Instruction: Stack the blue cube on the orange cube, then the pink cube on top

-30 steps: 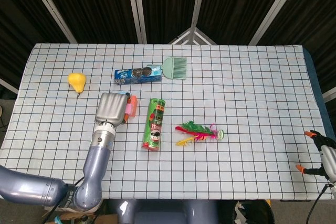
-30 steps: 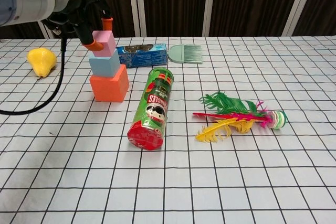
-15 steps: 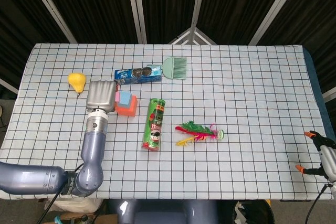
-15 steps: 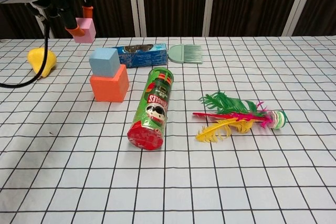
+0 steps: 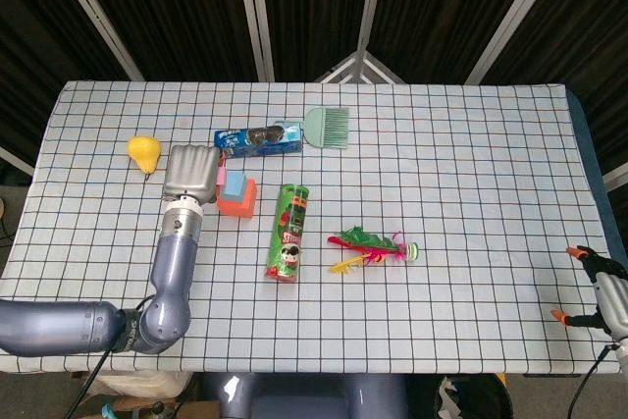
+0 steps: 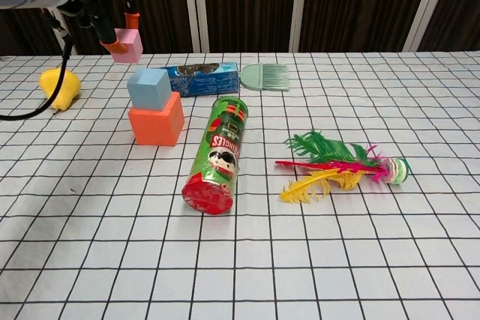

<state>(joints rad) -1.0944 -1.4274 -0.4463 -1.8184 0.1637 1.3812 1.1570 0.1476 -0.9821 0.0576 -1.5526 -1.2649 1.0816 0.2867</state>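
Observation:
The blue cube (image 6: pixel 149 87) sits on the orange cube (image 6: pixel 156 124) left of centre; the same blue cube (image 5: pixel 235 183) and orange cube (image 5: pixel 240 201) show from above in the head view. My left hand (image 6: pixel 105 13) holds the pink cube (image 6: pixel 127 45) in the air, above and slightly left of the stack. In the head view the left hand (image 5: pixel 191 173) partly covers the pink cube. My right hand (image 5: pixel 601 287) hangs at the table's right edge, holding nothing, its fingers apart.
A green chip can (image 6: pixel 218 154) lies on its side just right of the stack. A yellow pear (image 6: pixel 58 87) is to the left. A blue cookie pack (image 6: pixel 202 78) and a green brush (image 6: pixel 265 76) lie behind. A feather toy (image 6: pixel 337 166) lies to the right.
The pink cube was taken off the blue cube and carried left; since half a second ago it has drifted slightly back to the right and down. The right hand stayed put.

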